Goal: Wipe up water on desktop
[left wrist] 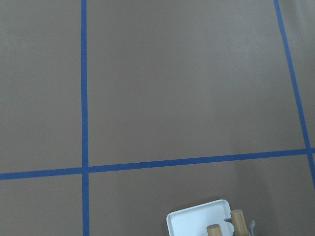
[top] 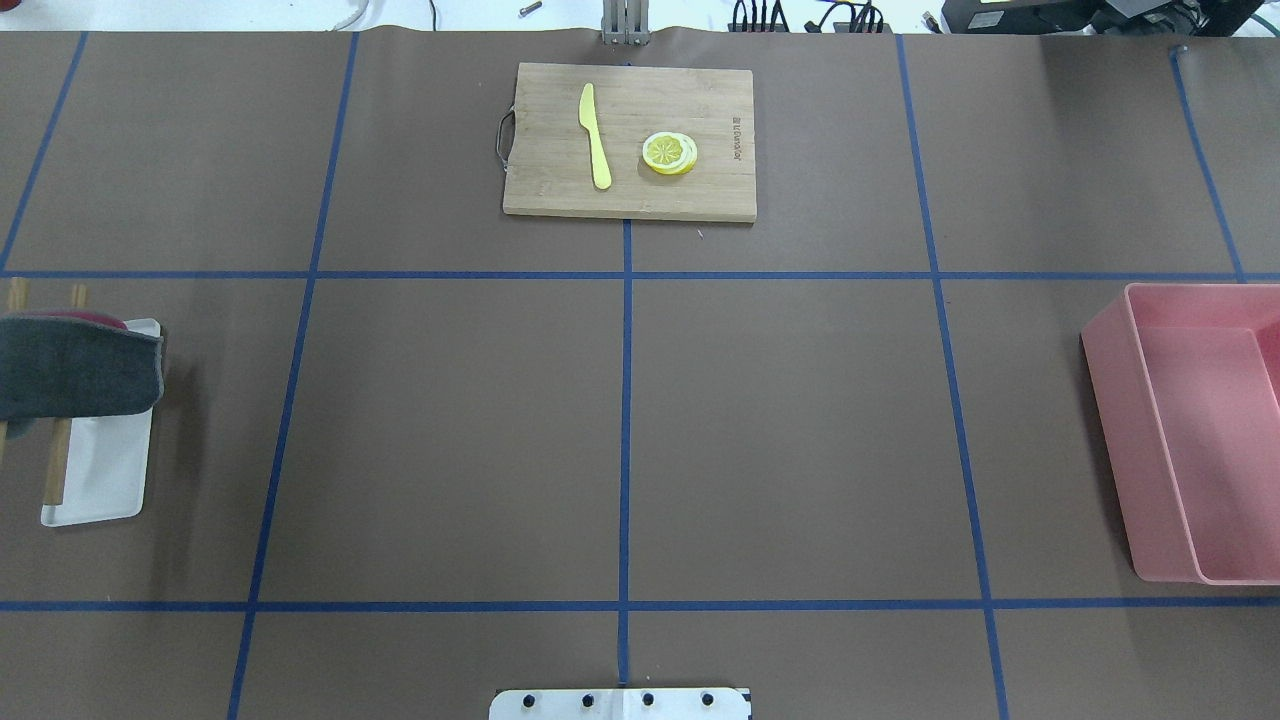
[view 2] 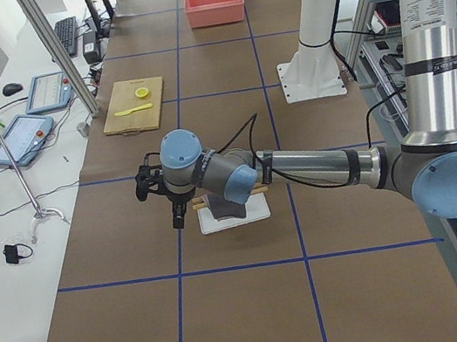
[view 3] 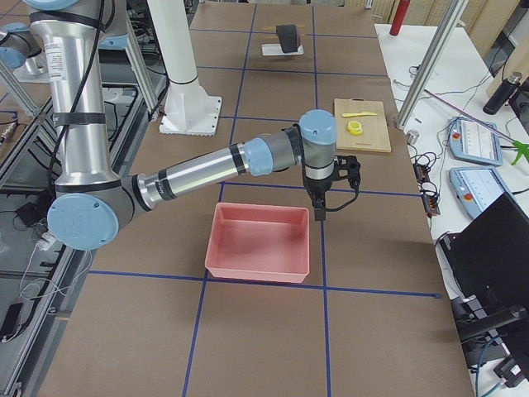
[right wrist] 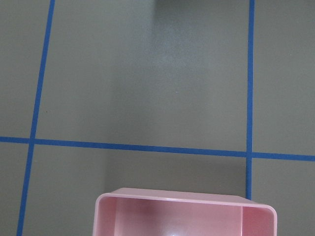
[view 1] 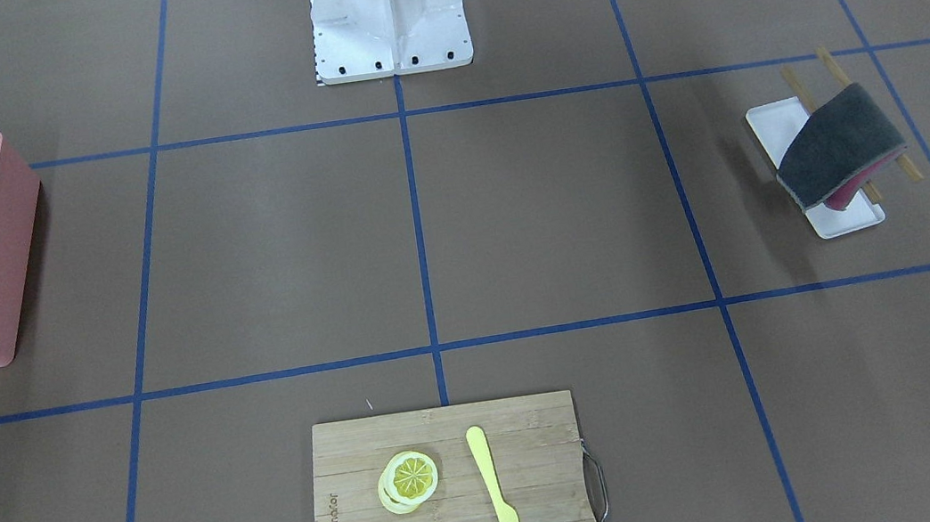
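You've got the brown desktop [top: 780,430], gridded with blue tape, spanning the whole scene under everything else. The left arm [view 2: 316,164] reaches out high over it, and its left gripper [view 2: 180,215] points down just beside the white tray [top: 100,480]. You can't tell from that side view whether its fingers are apart or together. The right arm [view 3: 198,174] stretches out the same way. The right gripper [view 3: 319,207] hangs pointing down by a corner of the pink bin [top: 1120,450]; same there, can't tell.

The bin sits at the robot's right end. The bamboo cutting board [top: 545,180] is at the far middle edge. The tray is at the left end. A grey cloth [top: 75,365] drapes over two wooden sticks [top: 55,465] that cross the tray, and something dark red [view 1: 843,198] shows under its edge. A yellow knife [top: 597,140] and lemon slices [top: 669,153] lie apart on the board.
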Available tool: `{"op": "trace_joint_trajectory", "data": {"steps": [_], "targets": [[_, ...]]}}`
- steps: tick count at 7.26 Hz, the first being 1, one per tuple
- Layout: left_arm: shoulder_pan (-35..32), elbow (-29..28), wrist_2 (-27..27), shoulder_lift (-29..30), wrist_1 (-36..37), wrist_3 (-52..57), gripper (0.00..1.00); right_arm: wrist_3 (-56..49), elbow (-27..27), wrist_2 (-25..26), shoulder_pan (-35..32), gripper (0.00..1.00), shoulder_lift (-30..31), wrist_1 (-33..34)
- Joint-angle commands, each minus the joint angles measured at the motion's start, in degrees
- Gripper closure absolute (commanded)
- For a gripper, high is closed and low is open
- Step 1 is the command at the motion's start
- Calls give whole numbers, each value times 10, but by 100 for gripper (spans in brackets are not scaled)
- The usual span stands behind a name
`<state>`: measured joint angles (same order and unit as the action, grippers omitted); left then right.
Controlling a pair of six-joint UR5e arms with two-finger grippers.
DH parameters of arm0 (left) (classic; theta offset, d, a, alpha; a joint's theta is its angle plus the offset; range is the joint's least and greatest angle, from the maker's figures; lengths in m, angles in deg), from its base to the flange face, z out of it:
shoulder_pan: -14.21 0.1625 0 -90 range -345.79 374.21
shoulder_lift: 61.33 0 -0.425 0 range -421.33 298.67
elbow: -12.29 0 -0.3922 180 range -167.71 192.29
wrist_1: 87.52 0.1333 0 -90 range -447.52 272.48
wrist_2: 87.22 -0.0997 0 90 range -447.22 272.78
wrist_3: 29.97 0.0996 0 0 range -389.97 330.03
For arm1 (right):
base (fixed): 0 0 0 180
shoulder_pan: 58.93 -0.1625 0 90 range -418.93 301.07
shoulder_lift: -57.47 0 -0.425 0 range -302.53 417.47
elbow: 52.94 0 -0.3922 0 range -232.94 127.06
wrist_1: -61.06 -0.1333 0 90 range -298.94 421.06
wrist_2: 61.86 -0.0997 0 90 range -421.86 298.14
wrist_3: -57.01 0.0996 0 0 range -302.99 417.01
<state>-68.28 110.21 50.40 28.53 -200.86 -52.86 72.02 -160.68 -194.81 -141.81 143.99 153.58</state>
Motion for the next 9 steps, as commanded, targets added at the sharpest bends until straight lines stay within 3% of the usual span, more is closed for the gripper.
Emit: {"op": "trace_joint_trajectory", "data": {"steps": [1, 3, 4, 6, 9], "targets": [[17, 0, -2, 21, -3, -54, 2, 0, -4, 1, 1, 0, 0, -1], [28, 1, 2, 16, 1, -59, 3, 1, -8, -15, 2, 0, -1, -5], [28, -2, 31, 16, 4, -60, 3, 0, -6, -11, 3, 0, -1, -5], [28, 3, 72, 9, -1, -161, 2, -2, -6, -6, 8, 0, -6, -7], [30, 4, 63, -10, -1, -167, 2, 1, -12, -22, 16, 0, -4, -6]]}}
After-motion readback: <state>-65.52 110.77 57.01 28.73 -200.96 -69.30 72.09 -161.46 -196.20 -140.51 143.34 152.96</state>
